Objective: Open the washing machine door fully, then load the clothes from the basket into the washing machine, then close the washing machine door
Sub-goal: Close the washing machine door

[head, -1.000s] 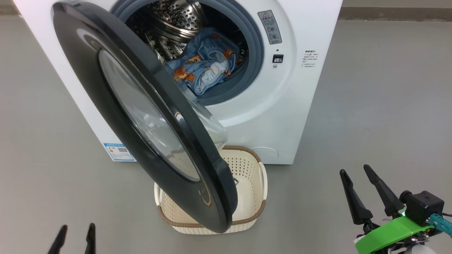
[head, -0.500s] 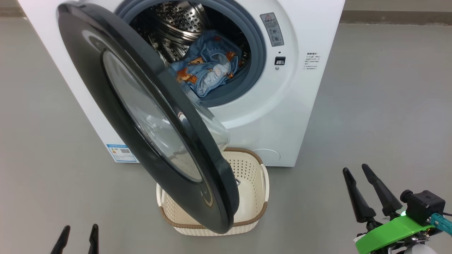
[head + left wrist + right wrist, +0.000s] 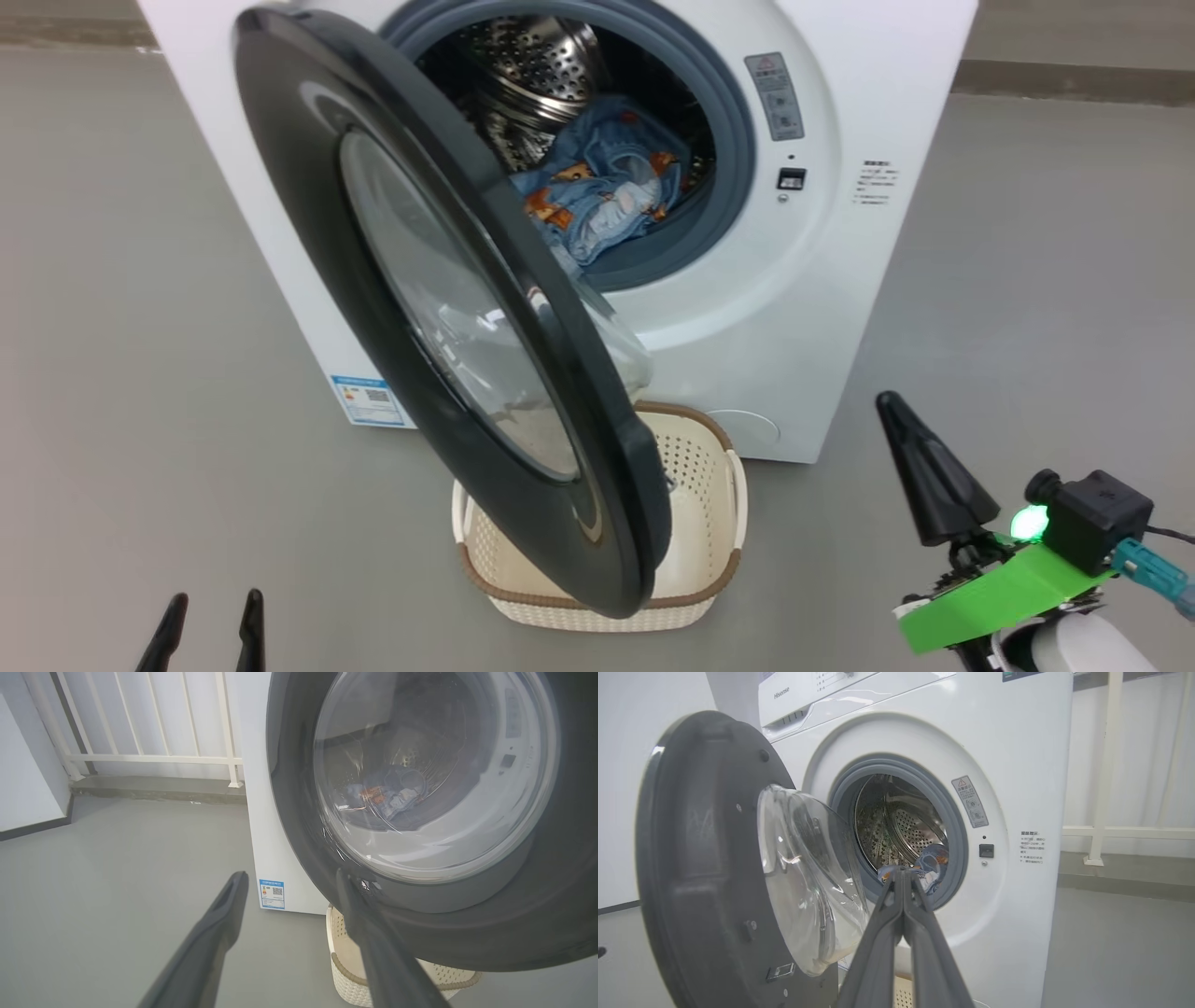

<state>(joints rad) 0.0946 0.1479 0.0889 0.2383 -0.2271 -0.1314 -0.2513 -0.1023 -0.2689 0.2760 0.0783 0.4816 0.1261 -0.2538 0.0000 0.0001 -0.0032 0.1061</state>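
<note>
One washing machine (image 3: 822, 308), Hisense logo (image 3: 783, 693), one blue label (image 3: 372, 399) and one grey warning sticker (image 3: 775, 93) too small to read, washing machine door (image 3: 299, 177) half open over one basket (image 3: 700, 485), clothes (image 3: 597, 191) bundled in the drum (image 3: 541, 65), my left gripper (image 3: 215, 597) spread empty, my right gripper (image 3: 887, 403) pinched on nothing.

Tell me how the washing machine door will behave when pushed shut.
The washing machine door looks rigid and probably heavy, given its thick black rim and glass bowl. Hinged at one side, it should swing rather than tip. Its glossy rim may be slippery.
</note>
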